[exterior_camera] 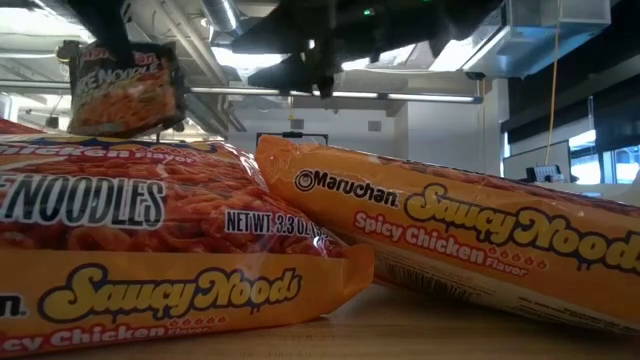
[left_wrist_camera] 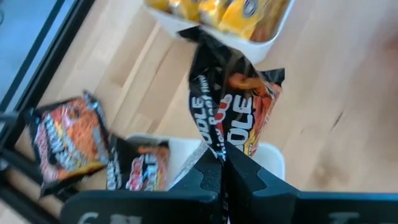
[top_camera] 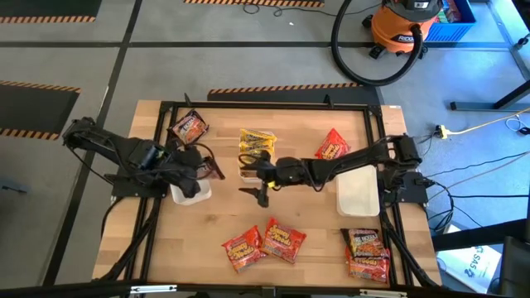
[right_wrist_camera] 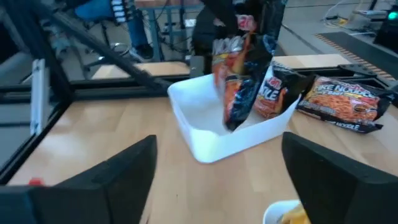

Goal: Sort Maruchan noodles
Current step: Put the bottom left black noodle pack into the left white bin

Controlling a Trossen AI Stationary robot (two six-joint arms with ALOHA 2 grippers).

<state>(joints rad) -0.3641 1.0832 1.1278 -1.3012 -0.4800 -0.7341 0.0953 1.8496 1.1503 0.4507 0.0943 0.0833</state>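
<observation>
The left gripper [left_wrist_camera: 222, 171] is black; the packet [left_wrist_camera: 233, 112] pinched between its fingers is dark brown-black with white lettering and an orange-red noodle print. The tray [right_wrist_camera: 217, 134] directly below it is plain white and contains a second dark packet [right_wrist_camera: 277, 93] of the same pattern. The right gripper [right_wrist_camera: 217, 171] is black; just beside it, yellow packets [top_camera: 257, 142] lie in a white tray [top_camera: 248, 172]. The table [top_camera: 315, 240] is pale wood.

Overhead, table-level, two wrist views.
</observation>
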